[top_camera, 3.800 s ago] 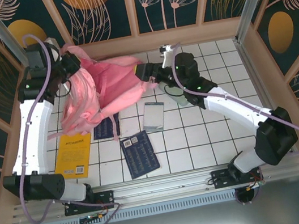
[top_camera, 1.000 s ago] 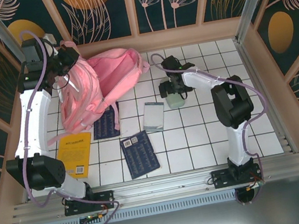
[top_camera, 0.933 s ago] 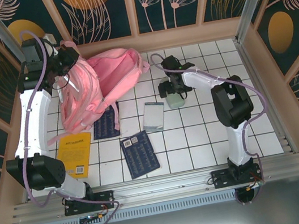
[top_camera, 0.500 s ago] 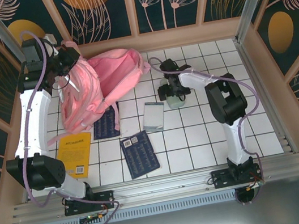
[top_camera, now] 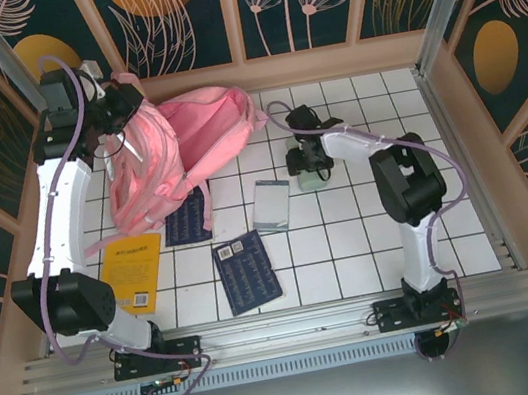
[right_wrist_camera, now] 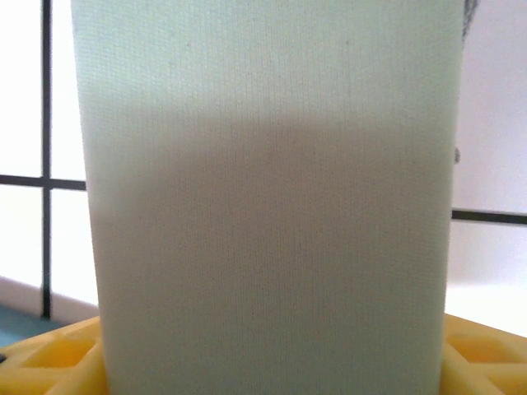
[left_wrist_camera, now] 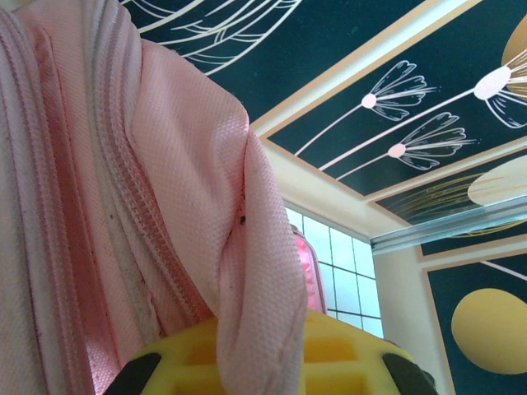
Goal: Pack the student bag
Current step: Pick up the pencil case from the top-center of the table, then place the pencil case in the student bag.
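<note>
In the overhead view the bag [top_camera: 184, 145] lies in the upper left part of the table [top_camera: 373, 240], slumped, with its long axis running from upper right down to lower left. The left gripper [top_camera: 120, 108] is at the bag's upper left corner. The left wrist view shows a fold of pink cloth by the zipper pinched between its closed jaws, so this arm appears to be holding the bag's mouth up.

The right gripper [top_camera: 305, 158] sits right of centre, directly over a pale green case [top_camera: 313, 178]. In the right wrist view the case runs straight away from the camera, with a yellow finger base on either side of it. Whether the jaws have clamped it or only straddle it, I cannot tell.

The coming move likely turns on this: the bag lies to the left of the case and slightly higher in the frame, across a strip of bare tiles. The right arm is the one at the case, and the left is busy with the bag, so the carry probably goes leftward to the held edge.

Count: one bag, one pale case and one grey flat pad [top_camera: 271, 204] just left of the case. There are three books: a yellow book [top_camera: 133, 272], a dark blue book [top_camera: 187, 222] touching the bag's lower edge, and a second dark blue book [top_camera: 247, 271] lower down.
</note>
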Action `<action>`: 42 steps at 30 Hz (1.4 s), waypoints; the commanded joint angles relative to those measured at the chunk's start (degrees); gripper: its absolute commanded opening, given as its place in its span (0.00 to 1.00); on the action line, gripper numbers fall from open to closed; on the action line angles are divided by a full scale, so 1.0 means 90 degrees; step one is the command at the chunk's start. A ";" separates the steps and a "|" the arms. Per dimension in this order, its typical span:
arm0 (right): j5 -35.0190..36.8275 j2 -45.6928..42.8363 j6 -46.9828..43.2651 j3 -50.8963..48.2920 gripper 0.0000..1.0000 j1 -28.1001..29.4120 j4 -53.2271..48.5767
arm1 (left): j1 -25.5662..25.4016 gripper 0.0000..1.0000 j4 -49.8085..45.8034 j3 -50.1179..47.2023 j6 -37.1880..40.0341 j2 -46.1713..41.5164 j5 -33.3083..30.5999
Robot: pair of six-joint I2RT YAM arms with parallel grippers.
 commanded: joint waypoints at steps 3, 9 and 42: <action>-0.0026 -0.1280 0.0528 -0.0559 0.66 -0.0292 0.0516 | 0.0027 0.00 0.1349 0.0009 -0.0021 -0.0480 0.0539; 0.0458 -0.2843 0.0903 -0.0805 0.64 -0.0374 0.0628 | -0.0221 0.00 0.1445 -0.0181 0.0036 -0.0574 0.0803; -0.2312 -0.2880 0.2923 0.0206 0.64 0.1576 0.1774 | -0.0852 0.00 0.1108 -0.2007 0.0231 -0.2304 0.1383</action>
